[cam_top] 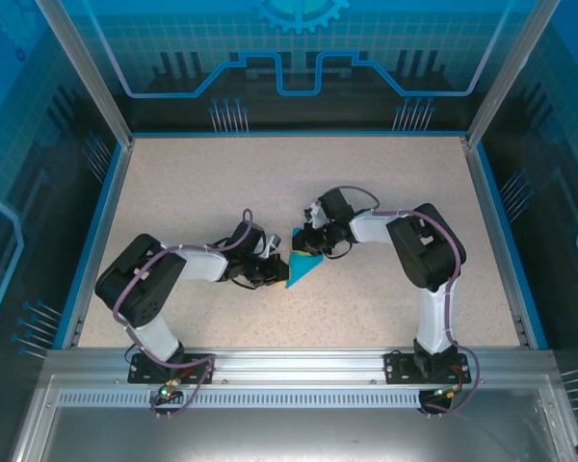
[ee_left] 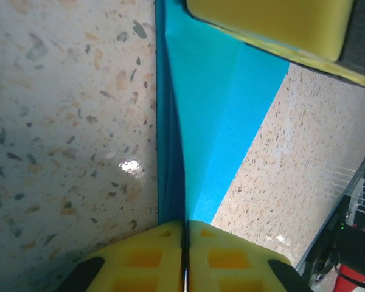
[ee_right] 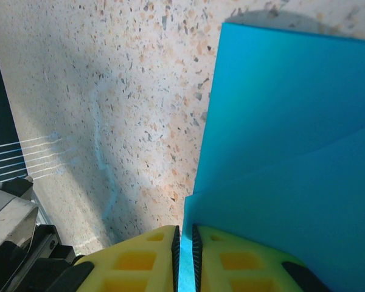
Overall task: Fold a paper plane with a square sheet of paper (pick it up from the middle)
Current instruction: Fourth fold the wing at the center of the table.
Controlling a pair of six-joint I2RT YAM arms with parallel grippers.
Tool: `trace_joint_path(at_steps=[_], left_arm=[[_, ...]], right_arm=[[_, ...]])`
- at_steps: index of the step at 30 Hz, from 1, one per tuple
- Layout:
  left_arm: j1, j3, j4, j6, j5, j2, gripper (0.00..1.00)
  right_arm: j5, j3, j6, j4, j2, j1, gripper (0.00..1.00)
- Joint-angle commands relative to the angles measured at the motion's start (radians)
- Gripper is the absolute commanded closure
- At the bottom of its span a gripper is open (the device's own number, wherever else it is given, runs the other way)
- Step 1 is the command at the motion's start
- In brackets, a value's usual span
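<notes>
Top external: folded blue sheet of paper [cam_top: 302, 268] at mid-desk [cam_top: 222, 183], between both arms. Left fingers [ee_left: 140, 258] pinched tight on one edge, right fingers [ee_right: 134, 261] clamped on the opposite end.

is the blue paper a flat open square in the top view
No, the square sheet of paper is folded into a pointed triangle, pinched between the left gripper and the right gripper.

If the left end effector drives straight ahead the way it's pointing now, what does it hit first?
The left end effector is shut on the folded blue paper, so it would push into that first. Beyond, the yellow pad of the right end effector sits roughly in line, though depth is unclear.
</notes>
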State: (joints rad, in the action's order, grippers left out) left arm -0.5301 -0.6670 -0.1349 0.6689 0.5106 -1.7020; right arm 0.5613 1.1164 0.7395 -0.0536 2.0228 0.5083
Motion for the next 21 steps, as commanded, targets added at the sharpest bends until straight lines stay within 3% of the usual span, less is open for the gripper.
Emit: trace_joint_path(at_steps=[1,6,13,21], left_arm=[[-0.022,0.013,0.141,-0.042,0.029,0.018,0.86],[-0.036,0.009,0.144,-0.054,0.036,0.039,0.87],[-0.039,0.0,0.174,-0.057,0.034,0.021,1.0],[-0.042,-0.034,0.308,-0.088,0.03,-0.014,1.0]], right_arm=[[-0.107,-0.054,-0.028,-0.1,0.047,0.007,0.83],[-0.112,-0.056,-0.03,-0.103,0.048,0.007,0.83],[-0.116,-0.059,-0.031,-0.104,0.047,0.007,0.83],[-0.146,-0.063,-0.034,-0.12,0.053,0.011,0.84]])
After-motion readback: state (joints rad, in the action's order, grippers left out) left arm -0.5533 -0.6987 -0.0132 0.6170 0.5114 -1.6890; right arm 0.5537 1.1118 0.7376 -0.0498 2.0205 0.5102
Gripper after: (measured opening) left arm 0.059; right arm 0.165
